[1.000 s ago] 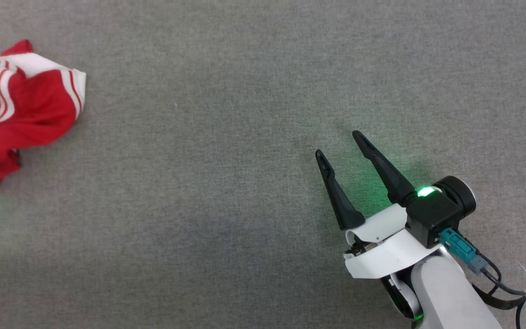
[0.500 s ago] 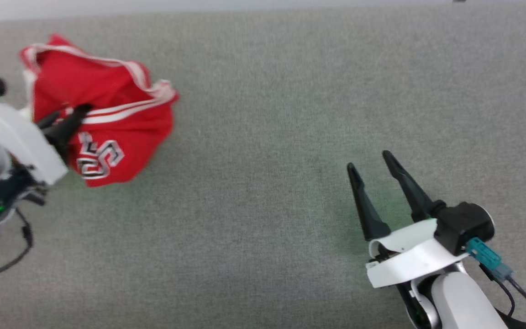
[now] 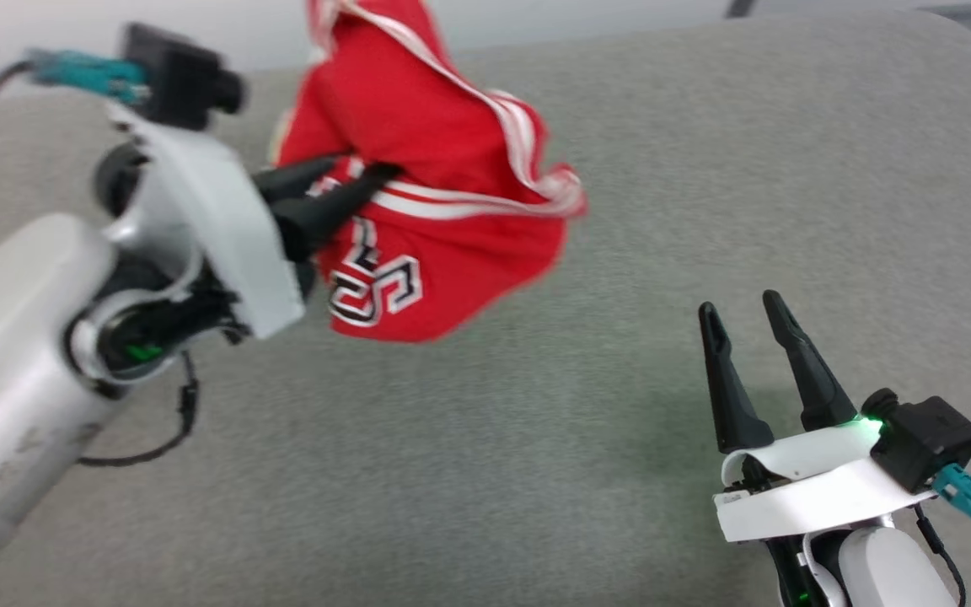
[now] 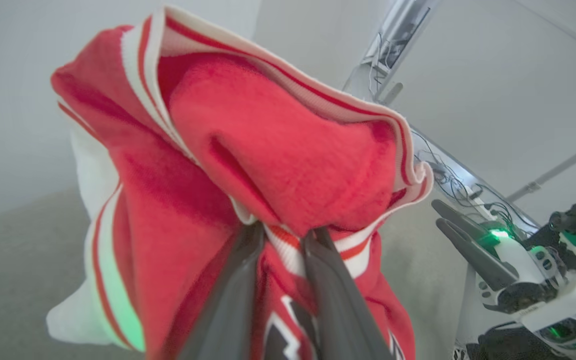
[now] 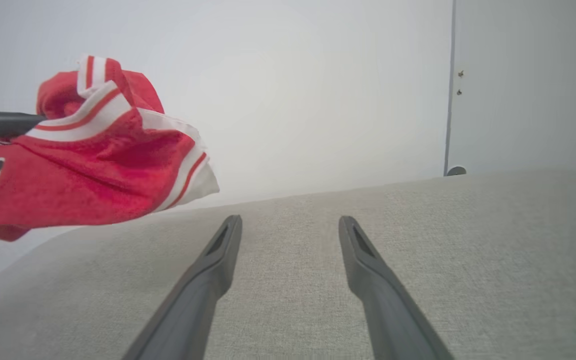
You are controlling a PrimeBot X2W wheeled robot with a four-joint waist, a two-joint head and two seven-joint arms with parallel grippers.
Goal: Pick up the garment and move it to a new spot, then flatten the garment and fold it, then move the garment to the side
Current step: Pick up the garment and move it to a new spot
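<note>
Garment point(image 3: 452, 253) hung bunched above grey surface point(image 3: 705, 169), left gripper point(image 3: 363, 167) clamped on its striped trim; right gripper point(image 3: 738, 302) sat wide apart, empty.

One red jersey shirt point(image 3: 443, 253), white-and-red striped trim, black white-outlined lettering: bunched, pinched at a striped band between the dark fingers of the left gripper point(image 3: 365, 169), upper left. One right gripper point(image 3: 738, 303), lower right: fingers spread, empty, well apart from the shirt. Grey woven fabric surface point(image 3: 536, 438) beneath both

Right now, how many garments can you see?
1: the shirt, bunched up and held above the grey surface by the left pincer, upper left of centre in the head view. Its folds could hide more cloth.
</note>
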